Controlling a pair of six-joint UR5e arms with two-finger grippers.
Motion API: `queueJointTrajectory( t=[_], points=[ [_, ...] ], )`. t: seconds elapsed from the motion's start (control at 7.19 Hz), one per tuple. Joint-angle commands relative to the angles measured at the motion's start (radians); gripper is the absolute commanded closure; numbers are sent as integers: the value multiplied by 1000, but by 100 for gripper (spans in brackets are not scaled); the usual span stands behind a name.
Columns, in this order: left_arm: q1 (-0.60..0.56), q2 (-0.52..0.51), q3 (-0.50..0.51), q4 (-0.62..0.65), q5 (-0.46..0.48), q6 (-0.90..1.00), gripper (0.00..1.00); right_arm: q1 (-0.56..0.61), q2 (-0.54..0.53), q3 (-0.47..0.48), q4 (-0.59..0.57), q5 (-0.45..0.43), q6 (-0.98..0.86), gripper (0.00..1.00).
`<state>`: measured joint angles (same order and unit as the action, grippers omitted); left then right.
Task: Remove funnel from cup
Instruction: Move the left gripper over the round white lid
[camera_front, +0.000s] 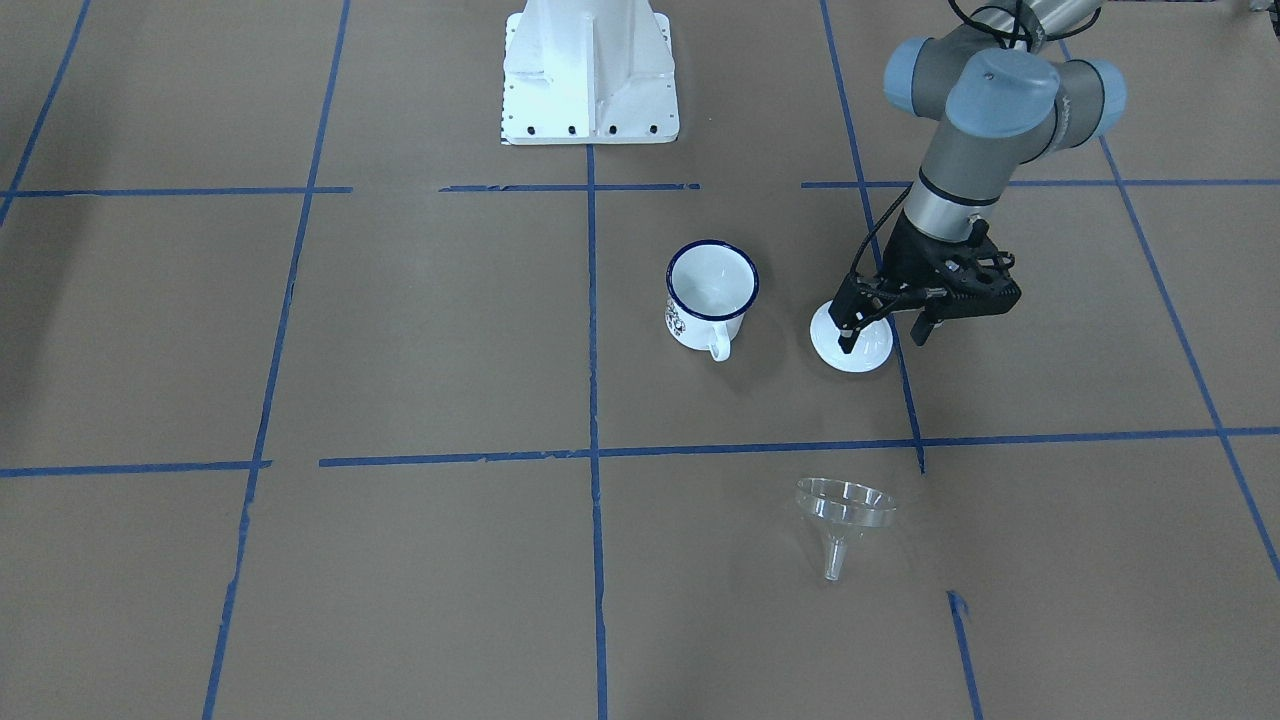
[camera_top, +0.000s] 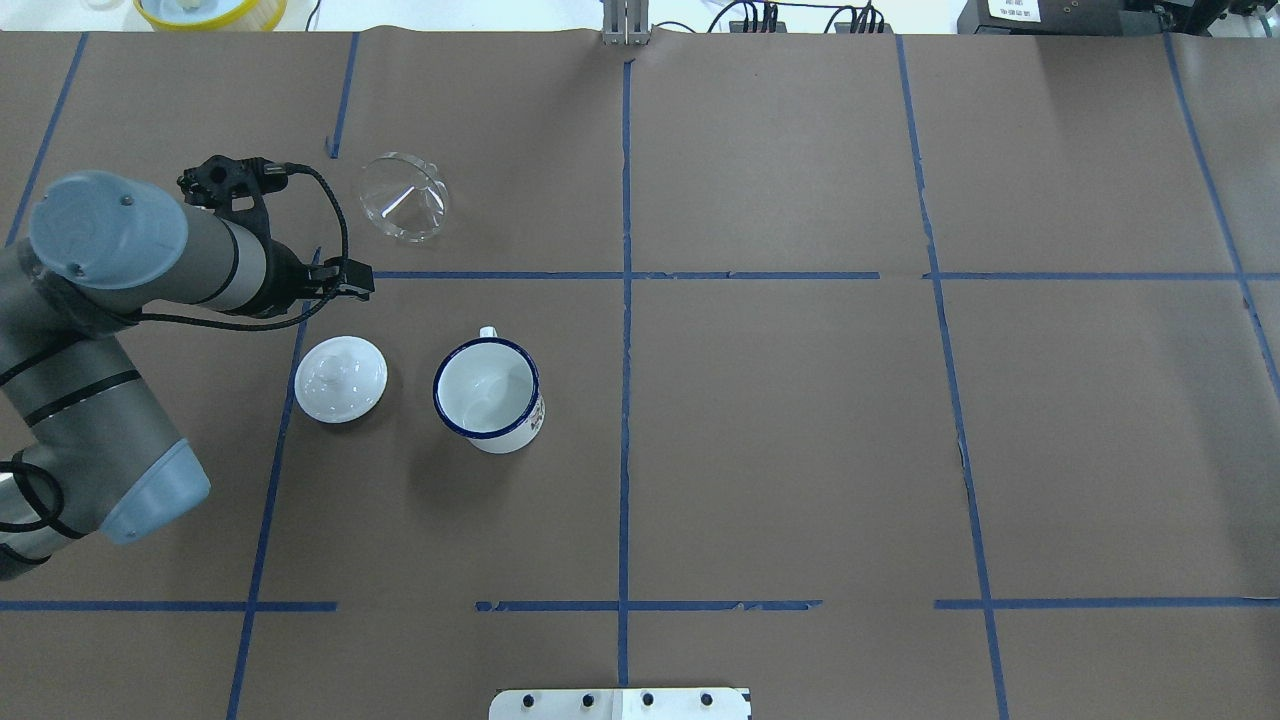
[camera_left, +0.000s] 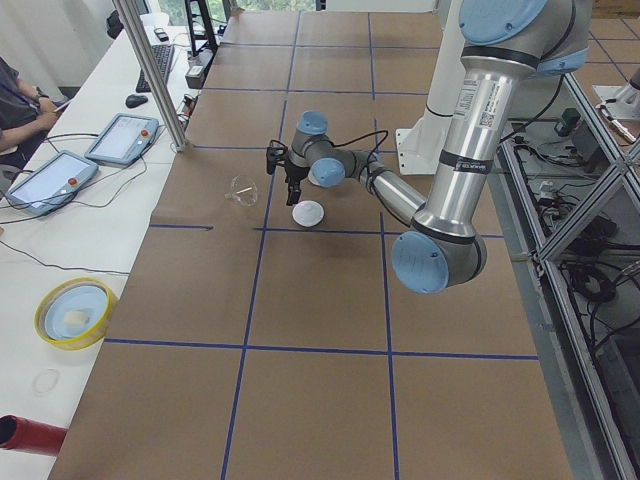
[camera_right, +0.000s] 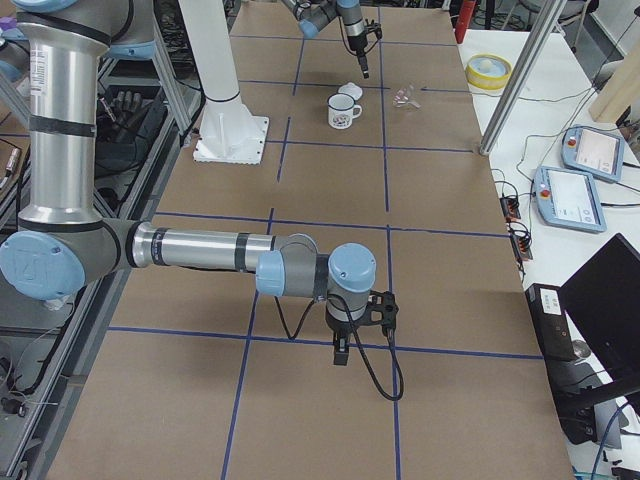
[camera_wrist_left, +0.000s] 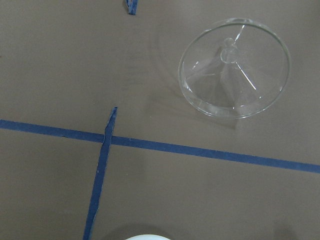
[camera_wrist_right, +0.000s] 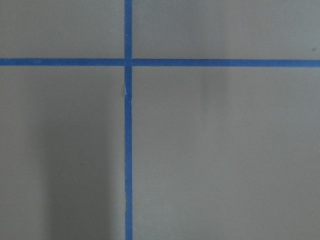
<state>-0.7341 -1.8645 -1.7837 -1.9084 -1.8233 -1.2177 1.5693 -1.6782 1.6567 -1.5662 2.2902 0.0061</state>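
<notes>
The clear funnel (camera_front: 843, 508) lies on its side on the brown paper, apart from the cup; it also shows in the overhead view (camera_top: 403, 197) and the left wrist view (camera_wrist_left: 234, 67). The white mug with a blue rim (camera_front: 712, 290) stands upright and empty (camera_top: 487, 390). My left gripper (camera_front: 884, 335) is open and empty, hovering over the far edge of a white domed lid (camera_front: 862, 356), between the lid and the funnel. My right gripper (camera_right: 341, 350) is far from these things, and it is open.
The white domed lid (camera_top: 340, 378) sits just left of the mug. The robot's white base (camera_front: 590, 75) stands behind the mug. Blue tape lines cross the paper. A yellow bowl (camera_top: 210, 10) sits beyond the table's far edge.
</notes>
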Motion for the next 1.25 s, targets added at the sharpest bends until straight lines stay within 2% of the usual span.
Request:
queueJointTrajectory(
  t=[0.0, 0.7, 0.83, 1.11],
  points=[
    [2, -12, 44, 14, -4, 64, 0, 0, 0, 0, 0, 0, 0, 0],
    [58, 27, 12, 11, -5, 34, 0, 0, 0, 0, 0, 0, 0, 0],
    [58, 31, 10, 11, -5, 33, 2, 0, 0, 0, 0, 0, 0, 0],
    [59, 41, -2, 14, -23, 33, 13, 0, 0, 0, 0, 0, 0, 0]
  ],
)
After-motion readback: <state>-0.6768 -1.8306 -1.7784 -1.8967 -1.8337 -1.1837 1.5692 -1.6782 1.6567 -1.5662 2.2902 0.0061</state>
